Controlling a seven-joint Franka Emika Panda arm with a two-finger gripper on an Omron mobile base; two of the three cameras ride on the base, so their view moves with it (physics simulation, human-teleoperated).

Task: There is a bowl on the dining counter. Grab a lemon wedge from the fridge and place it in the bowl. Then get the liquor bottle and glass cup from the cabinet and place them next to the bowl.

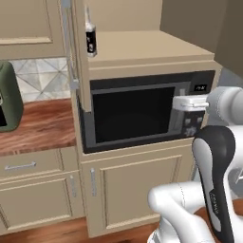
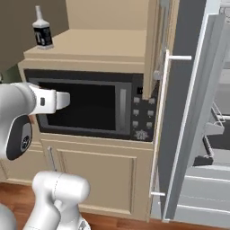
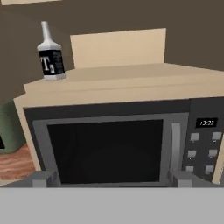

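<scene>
Hand view: the gripper (image 3: 109,178) faces the microwave (image 3: 118,144) square on, its two finger tips (image 3: 43,178) standing far apart at the bottom, nothing between them.
Gripper state: wide open and empty.
Gripper in the left base view: the white hand (image 1: 190,102) is raised in front of the microwave's right side, near the button panel.
Gripper in the right base view: the same hand (image 2: 56,100) points at the dark microwave door from the left.
Bottle: the liquor bottle (image 3: 50,54) stands upright on the cabinet shelf (image 3: 131,76) above the microwave, at the shelf's left front corner, black label with a white "T" turned to the hand.
Bottle from the left: there it is (image 1: 90,37), partly behind the edge of the open cabinet door (image 1: 81,57).
Bottle from the right: upright at the far left of the shelf (image 2: 42,30), well above the hand.
Cabinet: open, the beige shelf (image 2: 103,45) bare apart from the bottle.
Microwave: door shut, clock lit on the panel (image 3: 206,123).
Fridge: off to the right, its pale grey door (image 2: 188,117) swung open, long bar handle towards us.
Counter: a wood-topped kitchen counter (image 1: 42,123) to the left, a dark green appliance (image 1: 8,97) sitting on it.
</scene>
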